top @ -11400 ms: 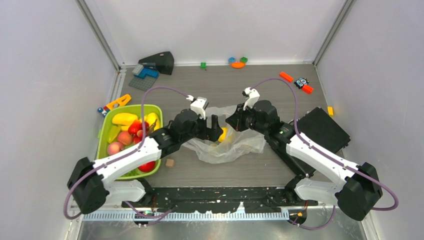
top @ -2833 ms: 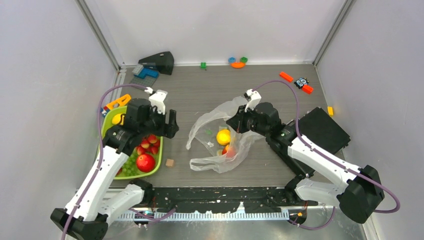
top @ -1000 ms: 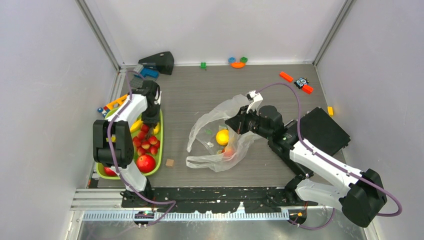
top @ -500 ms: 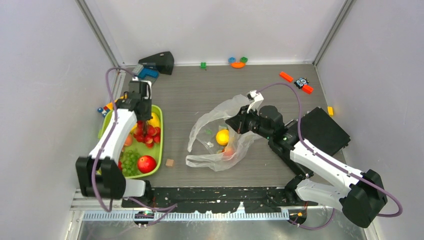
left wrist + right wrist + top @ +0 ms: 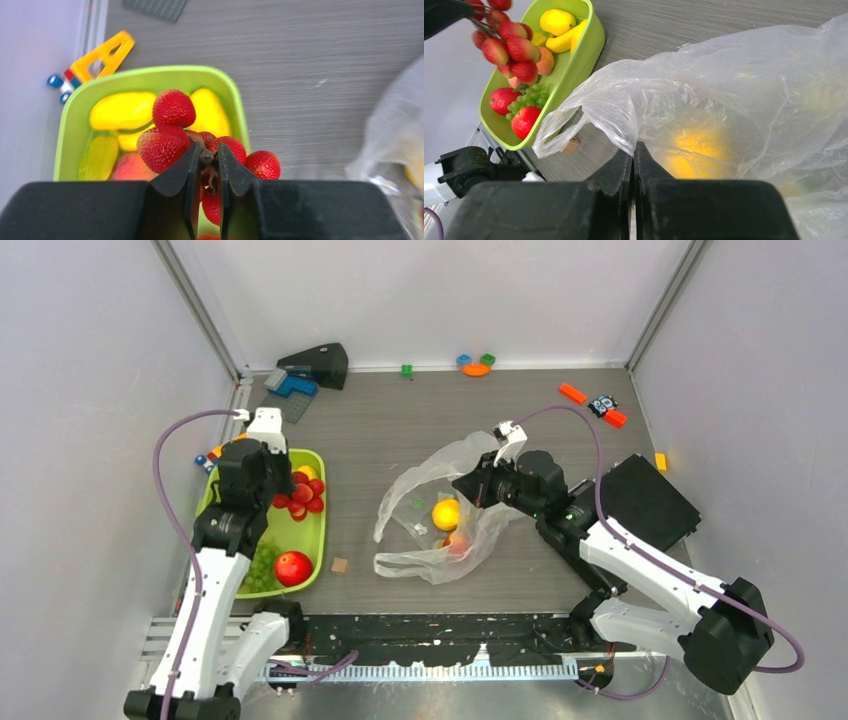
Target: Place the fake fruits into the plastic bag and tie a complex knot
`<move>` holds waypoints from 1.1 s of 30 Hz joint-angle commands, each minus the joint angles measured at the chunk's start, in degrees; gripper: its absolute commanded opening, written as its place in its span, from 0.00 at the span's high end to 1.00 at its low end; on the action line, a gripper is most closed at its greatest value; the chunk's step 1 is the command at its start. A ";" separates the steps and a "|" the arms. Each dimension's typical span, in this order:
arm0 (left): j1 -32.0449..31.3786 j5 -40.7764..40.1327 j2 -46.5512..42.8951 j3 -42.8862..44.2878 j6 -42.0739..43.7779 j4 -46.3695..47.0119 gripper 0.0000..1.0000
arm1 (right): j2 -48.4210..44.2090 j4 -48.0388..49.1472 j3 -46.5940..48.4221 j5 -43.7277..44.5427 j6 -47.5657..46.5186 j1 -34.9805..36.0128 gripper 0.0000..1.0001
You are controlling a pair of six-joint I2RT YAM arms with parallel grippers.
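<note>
Bag [image 5: 420,472] is lying open mid-counter [image 5: 400,420]. The right pincer [image 5: 463,484] is clamping shut on its rim and holding the mouth up, same as half a second back. The left pincer [image 5: 207,152] is pinching closed on the stem of the strawberries [image 5: 164,146]. Versus that earlier frame, the bunch is coming up out of the tray [image 5: 300,530] and hanging over its far right corner, and the left arm's elbow is swinging back toward the near edge.

Counts:
- In the one bag: two fruits showing, a lemon [image 5: 446,513] and a reddish fruit [image 5: 458,541].
- Strawberries: one bunch, at least six berries showing.
- In the tray: two red fruits [image 5: 526,120], one grape bunch [image 5: 262,564], two peaches [image 5: 545,61], three yellow pieces [image 5: 122,110] and one yellow-green piece [image 5: 100,157].
</note>
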 commanded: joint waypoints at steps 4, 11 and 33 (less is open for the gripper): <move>-14.63 6.21 -9.09 5.20 0.70 2.19 1.00 | 0.78 -1.77 4.62 1.86 -1.92 0.30 0.95; -36.52 11.96 -5.07 12.07 -3.34 2.21 1.00 | 0.59 -2.06 4.55 1.72 -1.58 0.30 0.95; -44.63 18.05 12.65 4.88 -2.57 17.51 1.00 | -2.98 -3.52 3.24 1.80 -1.26 0.30 0.95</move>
